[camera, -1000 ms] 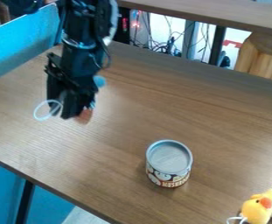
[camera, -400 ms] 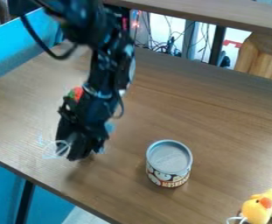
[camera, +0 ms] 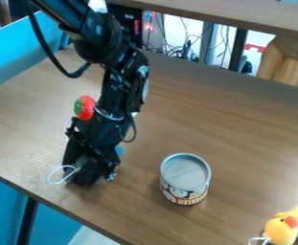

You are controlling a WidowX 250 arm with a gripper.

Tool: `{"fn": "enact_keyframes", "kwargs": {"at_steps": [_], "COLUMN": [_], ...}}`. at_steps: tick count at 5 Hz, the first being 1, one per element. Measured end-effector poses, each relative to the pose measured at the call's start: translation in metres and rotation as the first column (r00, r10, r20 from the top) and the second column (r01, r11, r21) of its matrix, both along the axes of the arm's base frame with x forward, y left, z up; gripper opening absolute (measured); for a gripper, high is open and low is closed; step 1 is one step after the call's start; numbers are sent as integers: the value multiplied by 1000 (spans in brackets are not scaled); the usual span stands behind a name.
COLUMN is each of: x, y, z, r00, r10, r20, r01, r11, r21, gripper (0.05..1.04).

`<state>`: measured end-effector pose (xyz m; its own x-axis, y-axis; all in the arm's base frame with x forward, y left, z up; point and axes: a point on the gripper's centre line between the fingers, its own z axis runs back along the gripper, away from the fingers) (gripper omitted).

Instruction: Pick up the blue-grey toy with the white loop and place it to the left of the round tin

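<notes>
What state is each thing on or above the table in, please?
Gripper: pointing down, low over the table, apart from the can.
White loop: at the gripper's side.
Tin can: standing upright.
Strawberry: partly behind the arm.
Yellow plush duck: on the table, cut off by the view's edge.

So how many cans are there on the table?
1. The can stands upright on the table, between the gripper and the yellow plush toy. A smaller one could be hidden behind the arm.
</notes>
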<state>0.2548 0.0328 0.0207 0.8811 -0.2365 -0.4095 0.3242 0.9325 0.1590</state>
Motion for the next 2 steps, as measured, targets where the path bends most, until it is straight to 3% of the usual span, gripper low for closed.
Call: {"fn": "enact_keyframes", "kwargs": {"at_steps": [1, 2], "x": [-1, 4], "y": [-10, -2], "z": [21, 67], "r00": [994, 968], "r10": [52, 91], "r20": [99, 235], "r01": [-39, -49], "r11": [991, 983], "r21": [-129, -178], "gripper": [910, 1009]}}
